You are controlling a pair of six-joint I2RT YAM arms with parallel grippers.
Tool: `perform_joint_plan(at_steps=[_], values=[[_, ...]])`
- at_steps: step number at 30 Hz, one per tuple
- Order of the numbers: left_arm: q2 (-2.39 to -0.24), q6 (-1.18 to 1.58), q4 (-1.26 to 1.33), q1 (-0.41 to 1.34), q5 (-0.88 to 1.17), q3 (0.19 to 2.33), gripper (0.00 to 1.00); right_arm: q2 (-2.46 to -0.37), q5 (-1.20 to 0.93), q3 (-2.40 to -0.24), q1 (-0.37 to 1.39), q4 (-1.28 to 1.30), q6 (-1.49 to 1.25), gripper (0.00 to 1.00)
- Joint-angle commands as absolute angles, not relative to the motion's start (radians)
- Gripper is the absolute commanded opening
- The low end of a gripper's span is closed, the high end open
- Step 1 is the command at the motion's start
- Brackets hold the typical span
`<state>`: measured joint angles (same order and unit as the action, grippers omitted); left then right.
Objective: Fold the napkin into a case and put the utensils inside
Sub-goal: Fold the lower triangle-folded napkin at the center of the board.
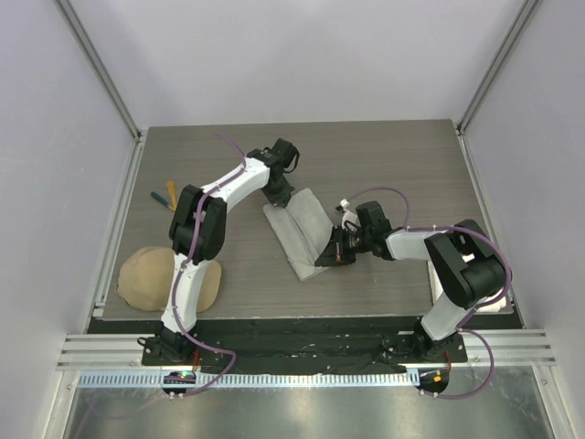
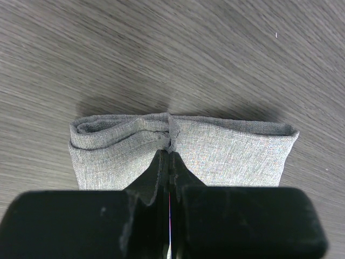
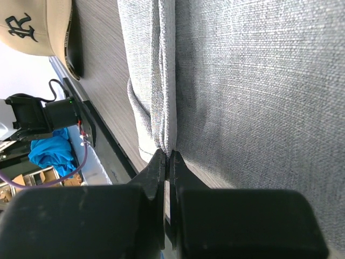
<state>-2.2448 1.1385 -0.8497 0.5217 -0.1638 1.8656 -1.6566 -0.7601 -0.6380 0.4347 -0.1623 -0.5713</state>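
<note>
The napkin [image 1: 302,230] is lying mid-table as a narrow folded strip. It is looking thin, soft and light, best taken at its layered edges. The left gripper [image 2: 170,152] is pinching the far end fold, and the right gripper [image 3: 168,157] is clamping the near edge layers. No utensil is showing inside; the utensils [image 1: 164,196] are lying well apart, leftward.

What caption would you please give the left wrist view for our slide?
Left gripper pinching the folded grey napkin at its edge on the wooden table.
</note>
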Motion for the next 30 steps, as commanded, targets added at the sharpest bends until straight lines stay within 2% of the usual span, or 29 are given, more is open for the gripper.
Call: perform_joint_plan(at_steps=[1, 30], values=[[-2.249, 1.121, -0.782, 0.52, -0.198, 1.908, 0.0, -1.658, -0.755, -0.647, 0.431, -0.114, -0.532, 0.01], [-2.189, 1.1, -0.692, 0.571, -0.294, 1.847, 0.0, -1.681, -0.693, -0.627, 0.422, -0.075, -0.514, 0.01]])
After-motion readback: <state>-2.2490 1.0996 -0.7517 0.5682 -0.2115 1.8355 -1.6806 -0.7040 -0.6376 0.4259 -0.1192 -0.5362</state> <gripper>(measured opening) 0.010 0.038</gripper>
